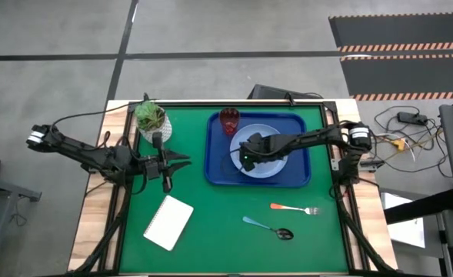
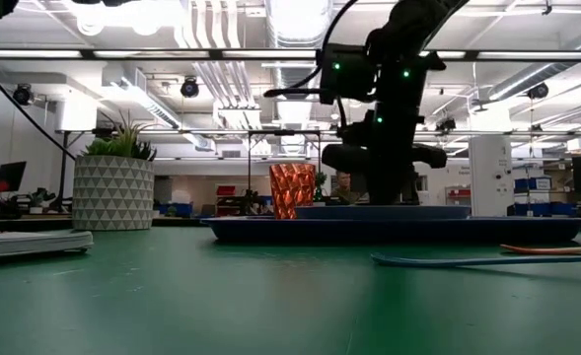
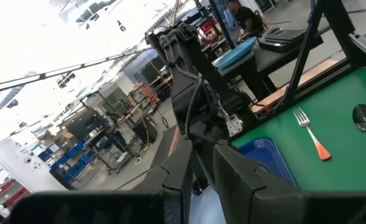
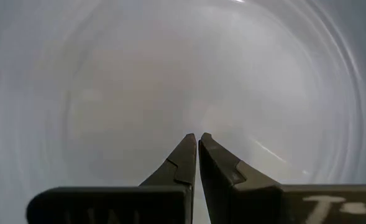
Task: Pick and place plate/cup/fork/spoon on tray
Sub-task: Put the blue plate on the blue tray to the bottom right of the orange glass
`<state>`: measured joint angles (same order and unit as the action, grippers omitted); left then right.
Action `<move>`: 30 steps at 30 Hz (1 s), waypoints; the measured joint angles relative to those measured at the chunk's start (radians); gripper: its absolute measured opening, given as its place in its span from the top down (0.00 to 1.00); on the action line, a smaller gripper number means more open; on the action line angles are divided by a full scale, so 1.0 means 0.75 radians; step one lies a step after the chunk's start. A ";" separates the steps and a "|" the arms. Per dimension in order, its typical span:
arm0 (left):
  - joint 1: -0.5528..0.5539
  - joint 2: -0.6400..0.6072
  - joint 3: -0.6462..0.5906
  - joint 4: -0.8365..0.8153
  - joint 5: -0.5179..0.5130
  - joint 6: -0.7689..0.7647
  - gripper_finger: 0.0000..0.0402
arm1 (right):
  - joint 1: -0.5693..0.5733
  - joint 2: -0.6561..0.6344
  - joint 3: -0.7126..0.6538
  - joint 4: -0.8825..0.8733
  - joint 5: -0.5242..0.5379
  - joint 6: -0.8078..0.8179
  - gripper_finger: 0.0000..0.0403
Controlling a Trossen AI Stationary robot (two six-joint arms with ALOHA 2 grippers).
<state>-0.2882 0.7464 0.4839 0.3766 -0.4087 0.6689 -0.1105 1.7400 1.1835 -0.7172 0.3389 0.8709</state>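
While over plate (image 1: 266,158), right end effector (image 1: 245,159) hides it.

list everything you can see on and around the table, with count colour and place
tray: 1, dark blue, far middle of the mat
plate: 1, light blue, in the tray
cup: 1, dark red, tray's far left corner
fork: 1, orange-red handle, on the mat nearer than the tray
spoon: 1, teal handle, on the mat just nearer than the fork
potted plant: 1, white pot, green leaves, far left of the mat
notepad: 1, white, near left of the mat
table mat: 1, green, covers the table
left pincer: 1, dark, above the mat left of the tray
right pincer: 1, dark, shut, over the plate
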 joint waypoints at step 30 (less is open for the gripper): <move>0.000 0.016 -0.001 -0.002 -0.056 0.002 0.89 | 0.001 0.002 -0.122 -0.047 0.078 0.011 0.98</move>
<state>-0.2882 0.7586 0.4835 0.3748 -0.4509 0.6701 -0.1101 1.7411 1.0924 -0.7526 0.3973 0.8795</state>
